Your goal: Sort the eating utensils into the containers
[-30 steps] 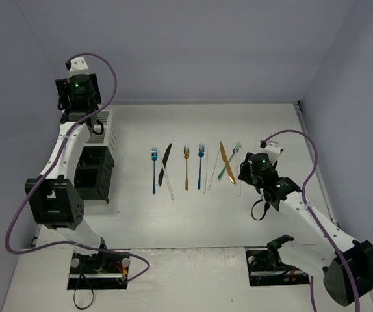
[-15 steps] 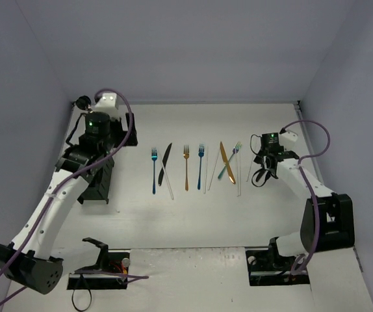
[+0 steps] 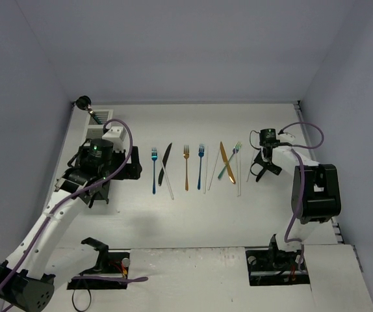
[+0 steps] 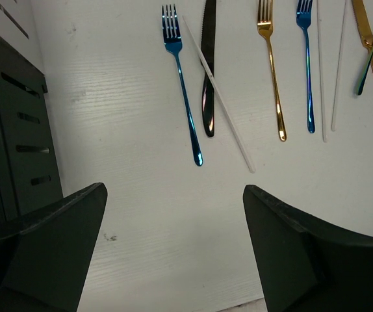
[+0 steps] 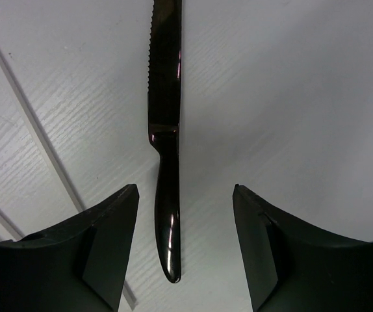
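The eating utensils lie in a row on the white table: a blue fork [image 3: 154, 170], a black knife [image 3: 166, 162], a gold fork [image 3: 186, 168], a second blue fork [image 3: 200, 166], a gold knife [image 3: 227, 162] and pale chopsticks [image 3: 206, 170]. My left gripper [image 3: 129, 168] hangs open over bare table left of the row, nothing between its fingers [image 4: 173, 188]. At the row's right end my right gripper [image 3: 259, 170] is open low over another black knife [image 5: 167, 130], its handle lying between the fingers, untouched. The containers, white [image 3: 97, 130] and black [image 3: 103, 194], stand at the left.
A dark utensil [image 3: 84, 103] leans out of the white container at the back. The black container's slatted wall [image 4: 17, 143] is close to my left finger. Two chopsticks [image 5: 37, 130] lie just left of the right gripper. Grey walls enclose the table.
The left arm swung from over the back containers down toward the row's left end, jaws wider. The right arm folded back and its gripper came down over the black knife.
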You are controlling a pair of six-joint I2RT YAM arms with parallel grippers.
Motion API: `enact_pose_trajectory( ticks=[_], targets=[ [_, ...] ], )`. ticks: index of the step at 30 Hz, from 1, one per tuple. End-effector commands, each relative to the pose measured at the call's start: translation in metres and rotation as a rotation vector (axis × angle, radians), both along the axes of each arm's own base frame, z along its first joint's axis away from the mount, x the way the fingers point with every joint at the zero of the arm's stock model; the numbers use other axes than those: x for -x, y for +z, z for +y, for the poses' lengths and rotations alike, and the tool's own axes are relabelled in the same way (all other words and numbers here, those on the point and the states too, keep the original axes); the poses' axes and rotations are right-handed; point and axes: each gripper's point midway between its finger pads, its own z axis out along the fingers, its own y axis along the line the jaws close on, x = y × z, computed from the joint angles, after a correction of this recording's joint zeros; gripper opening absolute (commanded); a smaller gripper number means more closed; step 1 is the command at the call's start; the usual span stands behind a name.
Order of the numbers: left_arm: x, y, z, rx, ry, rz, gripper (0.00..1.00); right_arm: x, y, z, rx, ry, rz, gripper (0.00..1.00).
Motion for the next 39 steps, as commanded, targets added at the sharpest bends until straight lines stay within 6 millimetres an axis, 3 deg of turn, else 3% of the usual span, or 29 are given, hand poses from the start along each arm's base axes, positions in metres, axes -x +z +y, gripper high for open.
enact_pose_trajectory(
  ticks=[1,12,17,31,39],
  targets=[
    [-0.003,0.010,-0.004,0.022,-0.009,-0.031,0.84,-0.017,-0.003,-0.001,-0.020,-0.036,-0.017,0.54],
    [0.003,0.006,-0.002,0.018,-0.012,-0.024,0.84,-0.021,-0.034,-0.003,-0.082,-0.041,0.052,0.45],
    [0.004,0.013,0.001,0.016,-0.001,-0.044,0.84,-0.008,-0.045,0.002,-0.105,-0.030,0.088,0.41],
    [0.001,0.025,-0.009,0.063,-0.023,-0.051,0.84,0.031,-0.049,-0.001,-0.089,-0.031,0.171,0.41],
    [0.002,0.038,-0.010,0.077,-0.031,-0.076,0.84,0.032,-0.052,0.005,-0.121,-0.027,0.183,0.28]
  ],
)
